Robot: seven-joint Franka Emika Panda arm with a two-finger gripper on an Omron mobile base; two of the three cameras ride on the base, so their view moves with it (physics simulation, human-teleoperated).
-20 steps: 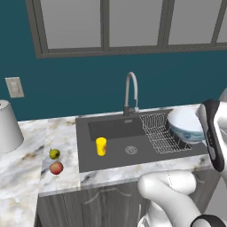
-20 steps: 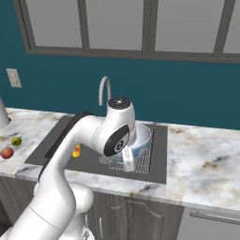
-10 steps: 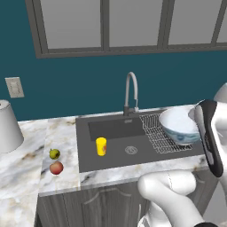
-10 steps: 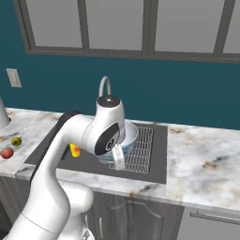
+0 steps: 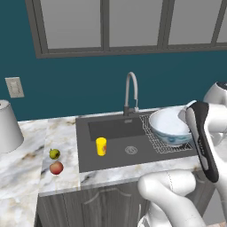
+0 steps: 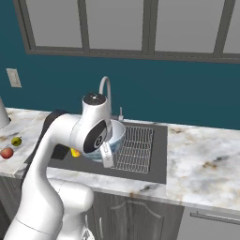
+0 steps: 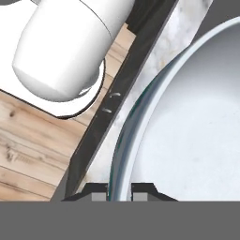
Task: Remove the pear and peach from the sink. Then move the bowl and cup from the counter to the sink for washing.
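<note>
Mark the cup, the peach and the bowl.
cup (image 5: pixel 101 146), left base view, middle of its yellow side.
peach (image 5: pixel 56 168), left base view, centre of the fruit.
bowl (image 5: pixel 168 125), left base view, inner wall.

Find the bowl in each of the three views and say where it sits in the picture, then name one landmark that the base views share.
Left base view: bowl right of centre, above the wire rack.
Right base view: bowl left of centre, partly behind the arm.
Hand view: bowl fills the right side, its rim between the end effector fingertips.
Shared landmark: faucet.
</note>
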